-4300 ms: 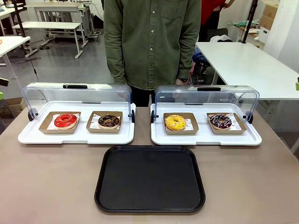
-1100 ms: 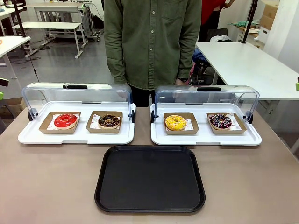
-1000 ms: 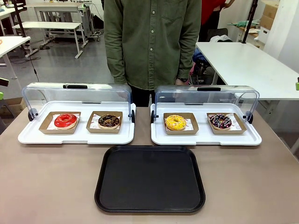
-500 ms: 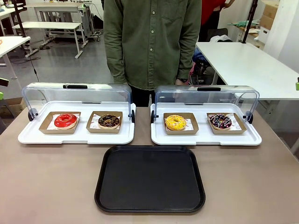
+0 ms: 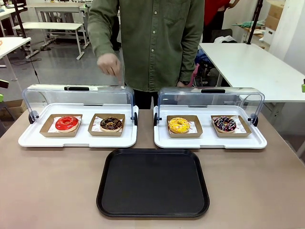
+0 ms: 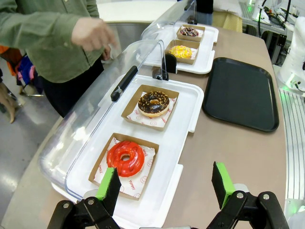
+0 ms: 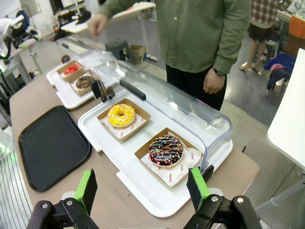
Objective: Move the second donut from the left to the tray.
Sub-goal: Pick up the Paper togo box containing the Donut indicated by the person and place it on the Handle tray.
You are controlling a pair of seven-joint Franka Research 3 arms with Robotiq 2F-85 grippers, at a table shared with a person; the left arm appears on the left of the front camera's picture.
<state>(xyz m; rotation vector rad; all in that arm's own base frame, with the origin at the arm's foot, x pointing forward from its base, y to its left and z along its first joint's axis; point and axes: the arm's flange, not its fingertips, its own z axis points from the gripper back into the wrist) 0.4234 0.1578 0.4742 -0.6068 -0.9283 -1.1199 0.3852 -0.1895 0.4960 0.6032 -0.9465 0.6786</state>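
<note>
The front camera looks from the near edge of the table (image 5: 47, 186) across the black tray (image 5: 152, 183) to the person (image 5: 155, 43). Each wrist camera peers down from just behind its gripper. Beyond the left gripper (image 6: 165, 183) lies the red donut (image 6: 125, 158), and beyond the right gripper (image 7: 142, 186) the sprinkled donut (image 7: 166, 150). All three views share the black tray and the person.

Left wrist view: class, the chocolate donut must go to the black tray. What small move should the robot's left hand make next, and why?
Probably reach the open left hand forward toward the chocolate donut: it sits uncovered in its cardboard holder, beyond the red donut, and the black tray lies bare. The person's hand hovers near the lid, so go slowly.
</note>
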